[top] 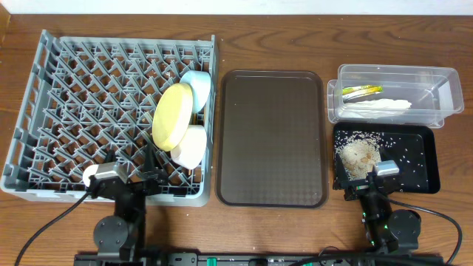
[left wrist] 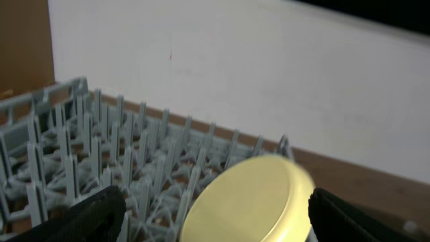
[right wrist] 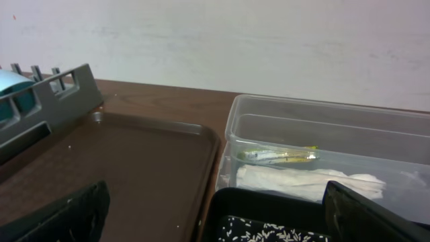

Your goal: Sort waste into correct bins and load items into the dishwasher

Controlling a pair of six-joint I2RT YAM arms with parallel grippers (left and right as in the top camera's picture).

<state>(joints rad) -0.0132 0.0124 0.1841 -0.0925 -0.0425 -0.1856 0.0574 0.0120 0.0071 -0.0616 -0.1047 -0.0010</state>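
Yellow plate (top: pixel 174 116) leaning on edge in grey dish rack (top: pixel 44 111), straight ahead of left end effector (top: pixel 155 176), nearer than right end effector (top: pixel 364 186); both released, holding nothing.

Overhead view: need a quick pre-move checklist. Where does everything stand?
1. Crumpled white paper napkin and green-and-yellow snack wrapper inside the clear plastic rectangular tub: ok.
2. Beige rice-like scraps inside the shallow black rectangular tray: ok.
3. Round yellow plate, small light blue bowl and small white bowl standing in the grey plastic dish rack: ok.
4. Two thin wooden chopsticks loaded: cannot tell, as they are not clearly visible in any view.
5. Left tool and right tool open, nothing held: ok.
6. Dark brown serving tray carries no leftover items: ok.
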